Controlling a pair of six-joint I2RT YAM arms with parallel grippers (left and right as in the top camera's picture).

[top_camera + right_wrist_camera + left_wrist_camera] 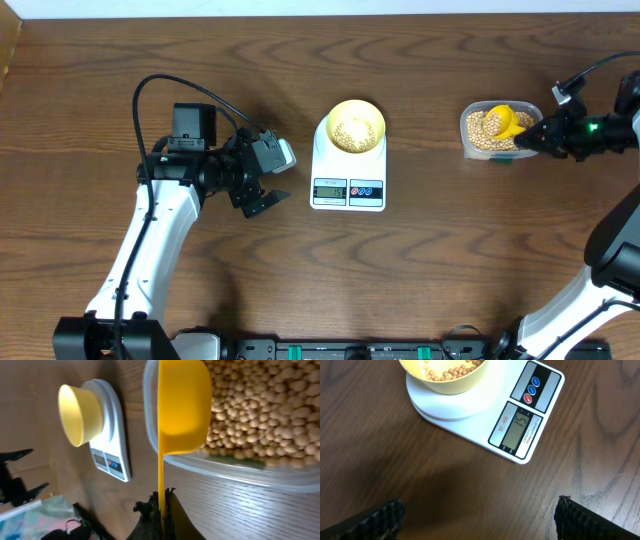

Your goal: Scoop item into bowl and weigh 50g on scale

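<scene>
Clamped in your right gripper (161, 510), the yellow scoop (182, 405) sits over the beans (260, 415) in the clear tub (235, 472). Your left gripper (480, 520), fingers wide apart and empty, shows the scale (470, 415) display (519, 427) reading 15 beside the part-filled bowl (445, 382). Overhead, the bowl on its scale lies left of the tub, in line with the scoop's handle, your left arm nearer it.

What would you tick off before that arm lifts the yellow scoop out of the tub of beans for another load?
1. Small round pale-yellow bowl seated on white flat digital scale: ok.
2. Display at fifty: not ok, it shows 15.
3. Right gripper shut on bright yellow long-handled scoop: ok.
4. Scoop over the clear plastic tub of tan beans: ok.
5. Scoop filled: cannot tell.
6. Left gripper open, off the scale: ok.
</scene>
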